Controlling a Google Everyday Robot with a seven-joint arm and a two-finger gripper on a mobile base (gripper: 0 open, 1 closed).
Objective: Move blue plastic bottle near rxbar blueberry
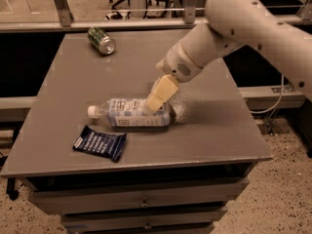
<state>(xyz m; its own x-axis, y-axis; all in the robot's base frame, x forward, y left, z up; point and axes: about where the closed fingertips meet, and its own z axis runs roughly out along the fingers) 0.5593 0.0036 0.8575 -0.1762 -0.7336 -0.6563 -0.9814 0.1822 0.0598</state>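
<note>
Gripper (pixel 153 105) hanging over base end of the bottle (pixel 127 119) – can't tell if clamping or loose. Bottle lying sideways w/ cap left of gripper – snack bar (pixel 100 142) lying lower-left.

The gripper (pixel 154 104), low over the blue plastic bottle (pixel 127 116), hides part of its base end; the arm (pixel 243 23) runs off the right edge; print on the rxbar blueberry (pixel 100 143) is too small to read

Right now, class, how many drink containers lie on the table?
2: the blue plastic bottle on its side in the middle, the hand at its base end; the green can at the far left corner. None seems hidden.
</note>
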